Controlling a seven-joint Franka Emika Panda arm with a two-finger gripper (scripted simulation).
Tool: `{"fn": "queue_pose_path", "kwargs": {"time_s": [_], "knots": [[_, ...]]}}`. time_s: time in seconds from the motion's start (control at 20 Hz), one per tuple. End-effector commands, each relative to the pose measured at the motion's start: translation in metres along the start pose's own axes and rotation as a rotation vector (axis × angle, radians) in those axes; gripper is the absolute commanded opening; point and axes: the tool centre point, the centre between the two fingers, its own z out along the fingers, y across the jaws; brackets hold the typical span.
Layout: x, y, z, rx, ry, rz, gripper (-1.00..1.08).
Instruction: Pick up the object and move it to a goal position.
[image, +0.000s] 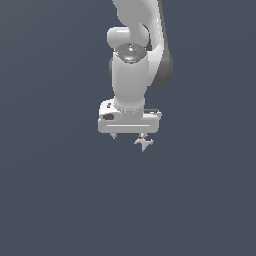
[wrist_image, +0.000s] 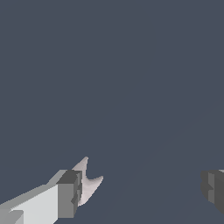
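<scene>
— Dark slate-blue surface (image: 55, 200) fills both views, plain and even. What is the arm doing?

— It reaches straight down in the exterior view, with the gripper (image: 128, 135) hanging low over the surface, its two fingers spread wide apart.

— And the object?

— The small pale pinkish piece (image: 144, 143) with pointed prongs sits right at the tip of the finger (image: 143, 135) on the exterior view's right. In the wrist view the piece (wrist_image: 89, 183) lies against the inner side of one finger's dark pad (wrist_image: 70, 192), while the other pad (wrist_image: 213, 188) stands well apart from it.

— Is it pinched?

— No, only one finger is beside it.
</scene>
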Motion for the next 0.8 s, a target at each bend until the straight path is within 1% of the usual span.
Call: {"fn": "queue_pose_path", "kwargs": {"time_s": [0.0, 0.15, 0.35, 0.45, 0.75], "knots": [[0.000, 0.000, 0.000, 0.000, 0.000, 0.000, 1.00], [-0.001, 0.005, 0.001, 0.001, -0.004, 0.013, 1.00], [-0.003, 0.023, 0.006, 0.006, -0.018, 0.059, 1.00], [-0.003, 0.027, 0.007, 0.007, -0.021, 0.071, 1.00], [-0.005, 0.023, 0.011, 0.007, -0.022, 0.051, 1.00]]}}
